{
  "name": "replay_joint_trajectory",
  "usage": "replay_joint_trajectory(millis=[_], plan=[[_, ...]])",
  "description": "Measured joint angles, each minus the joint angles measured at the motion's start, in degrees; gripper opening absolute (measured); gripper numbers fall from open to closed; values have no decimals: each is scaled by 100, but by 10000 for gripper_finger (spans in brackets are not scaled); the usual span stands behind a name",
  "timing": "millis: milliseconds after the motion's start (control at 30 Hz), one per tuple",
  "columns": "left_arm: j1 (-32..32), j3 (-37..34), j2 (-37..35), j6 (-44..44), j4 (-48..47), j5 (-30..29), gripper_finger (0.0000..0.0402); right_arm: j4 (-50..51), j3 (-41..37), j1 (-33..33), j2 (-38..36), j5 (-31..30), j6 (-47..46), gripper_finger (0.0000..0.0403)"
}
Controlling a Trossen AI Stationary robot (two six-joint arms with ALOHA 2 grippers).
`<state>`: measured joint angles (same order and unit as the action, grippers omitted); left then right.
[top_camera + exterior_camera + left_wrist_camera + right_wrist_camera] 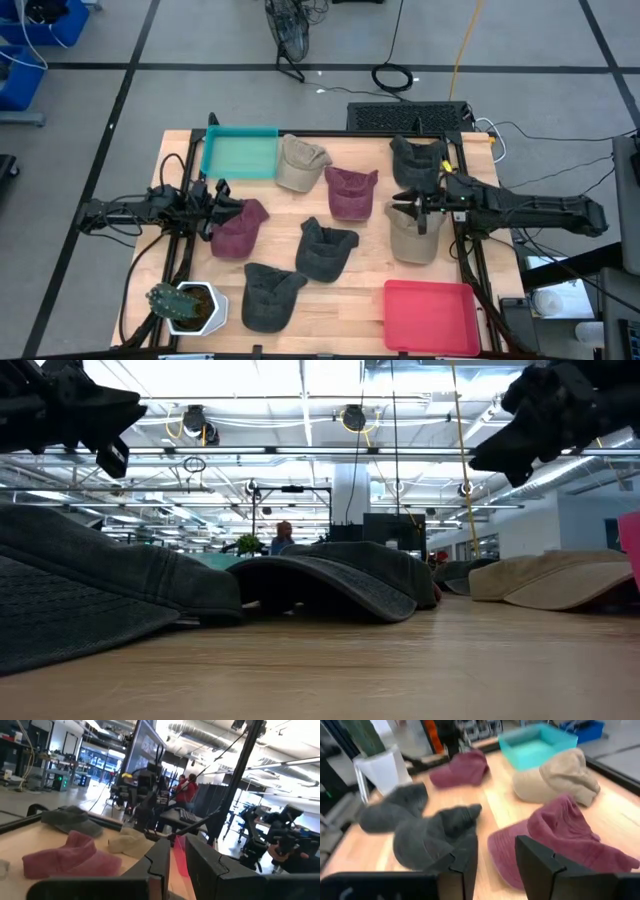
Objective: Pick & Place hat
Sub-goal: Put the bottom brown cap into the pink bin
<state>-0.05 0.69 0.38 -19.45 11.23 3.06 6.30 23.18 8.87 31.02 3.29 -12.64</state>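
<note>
Several hats lie crown up on the wooden table: a maroon hat [238, 228] at the left, a beige hat [300, 163] and a maroon hat [350, 190] farther back, dark grey hats [325, 250] [270, 295] nearer, a dark hat [415, 160] and a beige hat [413, 235] at the right. My left gripper [215, 205] [175, 865] hovers beside the left maroon hat, slightly open and empty. My right gripper [415, 210] [495, 862] hangs open above the right beige hat, pointing toward the middle maroon hat [560, 840].
A teal tray [240, 153] stands at the far left and a red tray [430, 315] at the near right. A potted plant [190, 307] is at the near left corner. Black frame rails [470, 250] run along both sides.
</note>
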Motion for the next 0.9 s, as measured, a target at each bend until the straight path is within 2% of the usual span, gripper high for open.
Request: replay_joint_trajectory(millis=[233, 500, 900], plan=[[-2, 0, -2, -126, -95, 0, 65, 413, 393, -3, 624, 2, 349, 125], [-2, 0, 46, -82, -54, -335, 65, 1194, 398, -219, 694, -13, 393, 125], [-48, 2, 1025, -31, 932, -432, 65, 2154, 573, -499, 725, -134, 140, 126]])
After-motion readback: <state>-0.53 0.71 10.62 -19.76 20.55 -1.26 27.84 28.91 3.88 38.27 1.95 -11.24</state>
